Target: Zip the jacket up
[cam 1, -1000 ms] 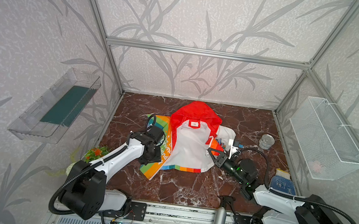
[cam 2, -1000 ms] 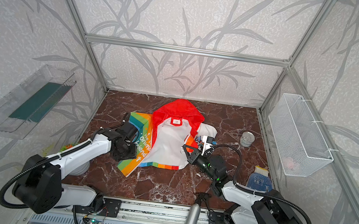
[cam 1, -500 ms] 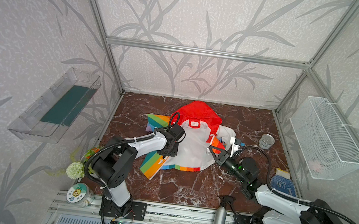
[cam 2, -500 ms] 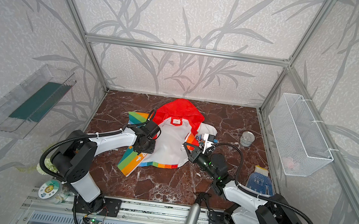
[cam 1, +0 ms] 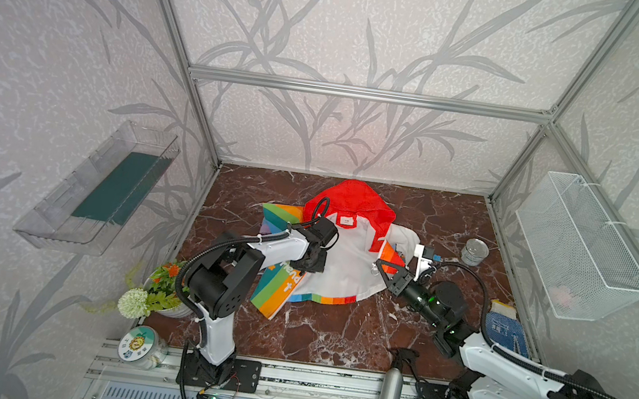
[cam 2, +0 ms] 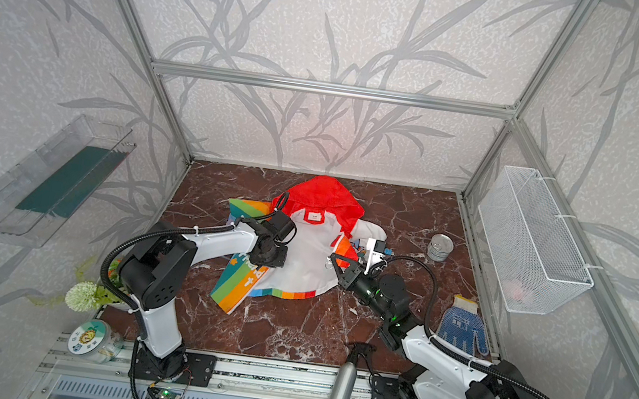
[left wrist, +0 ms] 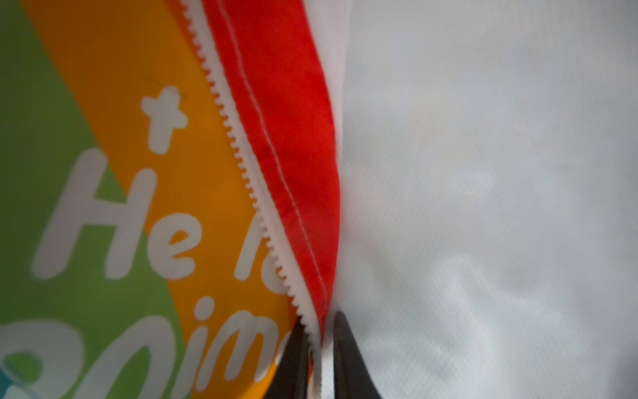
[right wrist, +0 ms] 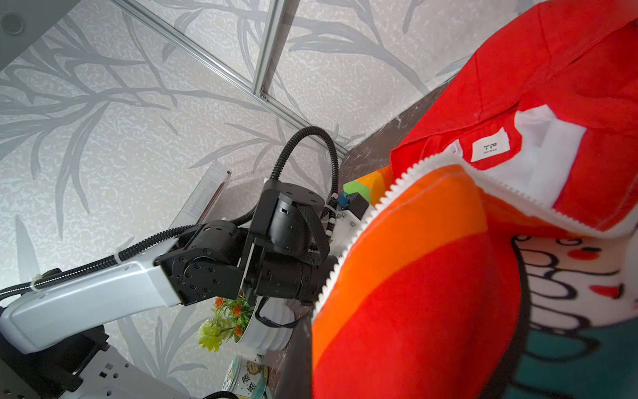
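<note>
**Open jacket (cam 1: 347,263) pinched at one front edge**

Marble table (cam 1: 333,336): jacket lies mid-table, white lining up, hood toward back wall. The left gripper (left wrist: 319,345) is closing on the rainbow panel's zipper edge. The right gripper (cam 1: 381,265) is closed on the opposite front edge, fabric lifted.

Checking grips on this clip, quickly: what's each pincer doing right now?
Left pincer: closing on the jacket at its zipper edge.
Right pincer: closed on the jacket's other front edge.
</note>
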`<control>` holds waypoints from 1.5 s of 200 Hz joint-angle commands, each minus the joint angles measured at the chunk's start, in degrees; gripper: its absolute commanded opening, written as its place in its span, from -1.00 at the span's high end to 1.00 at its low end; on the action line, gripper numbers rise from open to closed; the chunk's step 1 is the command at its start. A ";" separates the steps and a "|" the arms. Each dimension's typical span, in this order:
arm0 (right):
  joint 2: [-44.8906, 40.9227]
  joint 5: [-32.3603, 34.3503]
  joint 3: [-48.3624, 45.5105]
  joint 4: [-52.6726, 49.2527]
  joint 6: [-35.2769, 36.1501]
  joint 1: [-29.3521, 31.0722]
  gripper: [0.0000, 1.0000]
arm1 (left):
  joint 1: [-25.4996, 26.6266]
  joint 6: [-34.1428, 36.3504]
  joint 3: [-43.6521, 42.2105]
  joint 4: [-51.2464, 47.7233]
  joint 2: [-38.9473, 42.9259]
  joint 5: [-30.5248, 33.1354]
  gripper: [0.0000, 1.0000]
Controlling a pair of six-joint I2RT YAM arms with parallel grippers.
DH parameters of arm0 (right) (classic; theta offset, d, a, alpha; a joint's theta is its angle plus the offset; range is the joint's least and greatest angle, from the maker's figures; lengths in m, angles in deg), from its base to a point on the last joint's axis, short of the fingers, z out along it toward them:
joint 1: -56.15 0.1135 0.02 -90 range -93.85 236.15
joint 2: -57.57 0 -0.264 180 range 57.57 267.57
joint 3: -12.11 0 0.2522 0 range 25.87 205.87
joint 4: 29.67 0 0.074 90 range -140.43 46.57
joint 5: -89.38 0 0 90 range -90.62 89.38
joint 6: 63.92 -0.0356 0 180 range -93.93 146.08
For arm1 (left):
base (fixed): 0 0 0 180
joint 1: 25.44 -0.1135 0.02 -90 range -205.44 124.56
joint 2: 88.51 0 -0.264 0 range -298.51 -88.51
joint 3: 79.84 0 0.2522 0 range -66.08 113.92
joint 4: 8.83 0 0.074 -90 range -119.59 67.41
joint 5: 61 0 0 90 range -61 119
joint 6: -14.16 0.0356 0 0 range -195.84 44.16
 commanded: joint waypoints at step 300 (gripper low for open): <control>15.08 -7.42 8.97 -10.08 6.66 -0.55 1.00 | 2.20 -38.51 -19.00 2.92 27.82 -9.77 -0.23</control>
